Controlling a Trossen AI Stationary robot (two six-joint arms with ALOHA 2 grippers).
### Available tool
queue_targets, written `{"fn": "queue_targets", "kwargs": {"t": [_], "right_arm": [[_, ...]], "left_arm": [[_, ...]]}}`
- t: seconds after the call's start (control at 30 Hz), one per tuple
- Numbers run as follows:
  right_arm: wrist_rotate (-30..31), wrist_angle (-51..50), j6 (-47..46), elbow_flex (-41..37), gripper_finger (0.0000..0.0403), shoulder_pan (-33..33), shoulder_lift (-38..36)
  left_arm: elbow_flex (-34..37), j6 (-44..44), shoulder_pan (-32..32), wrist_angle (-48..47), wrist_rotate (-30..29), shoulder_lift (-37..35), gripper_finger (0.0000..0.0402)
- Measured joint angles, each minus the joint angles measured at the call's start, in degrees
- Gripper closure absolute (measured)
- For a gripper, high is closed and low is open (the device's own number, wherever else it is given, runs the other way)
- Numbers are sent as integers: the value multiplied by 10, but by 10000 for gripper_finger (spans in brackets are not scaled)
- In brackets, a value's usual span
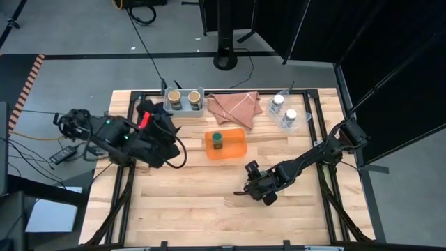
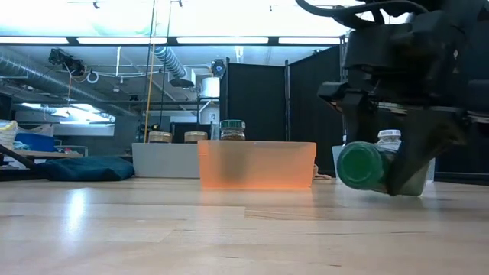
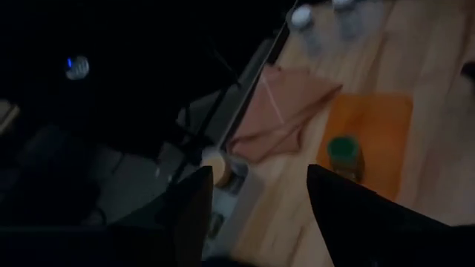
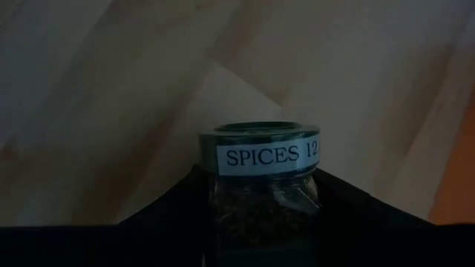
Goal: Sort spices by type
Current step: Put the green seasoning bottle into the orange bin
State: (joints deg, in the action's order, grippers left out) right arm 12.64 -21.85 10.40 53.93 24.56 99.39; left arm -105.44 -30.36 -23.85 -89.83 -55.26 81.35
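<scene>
My right gripper [image 1: 259,188] is near the middle of the table, in front of the orange tray [image 1: 237,150], and is shut on a green-capped spice jar [image 2: 359,164] labelled "SPICES 12" [image 4: 271,156]. A second green-capped jar [image 1: 217,141] stands upright in the orange tray. Two tan-capped jars [image 1: 184,97] stand in the pale grey bin [image 1: 201,104] at the far edge. Two white-capped jars [image 1: 284,110] stand at the far right. My left gripper [image 1: 166,124] hovers at the left, near the bin, open with nothing between its fingers [image 3: 197,208]. My right gripper pinches the jar's glass body [image 4: 263,208], just below the green cap, between its two fingers [image 4: 171,215]. It comes from above, slanting down. The jar lies tilted, its cap [image 2: 357,165] turned toward the table's near edge, low over the wood; whether it touches the table I cannot tell.
A pink cloth [image 1: 235,106] lies crumpled between the grey bin and the white-capped jars. Bare wood [image 1: 195,202] spreads across the near half of the table. Black frame rails [image 1: 317,125] run along the table's sides.
</scene>
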Motion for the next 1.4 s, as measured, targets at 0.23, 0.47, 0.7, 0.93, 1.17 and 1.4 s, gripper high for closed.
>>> {"fn": "queue_targets", "kwargs": {"t": [0.23, 0.47, 0.7, 0.93, 1.17, 1.4], "right_arm": [[14, 24, -91, 0, 201, 0, 0], [26, 43, -144, 0, 201, 1, 0], [29, 72, -168, 0, 200, 2, 0], [29, 95, -169, 0, 199, 2, 0], [29, 142, -171, 1, 199, -2, -1], [33, 187, -202, 1, 199, -9, -1]], "left_arm": [[244, -122, -24, 114, -4, -97, 178], [472, -180, -34, 331, 9, -205, 179], [615, -209, -34, 482, 15, -331, 179], [715, -211, -34, 563, 29, -499, 179], [839, -182, -34, 701, 52, -642, 179], [969, -232, -34, 828, 146, -701, 179]]}}
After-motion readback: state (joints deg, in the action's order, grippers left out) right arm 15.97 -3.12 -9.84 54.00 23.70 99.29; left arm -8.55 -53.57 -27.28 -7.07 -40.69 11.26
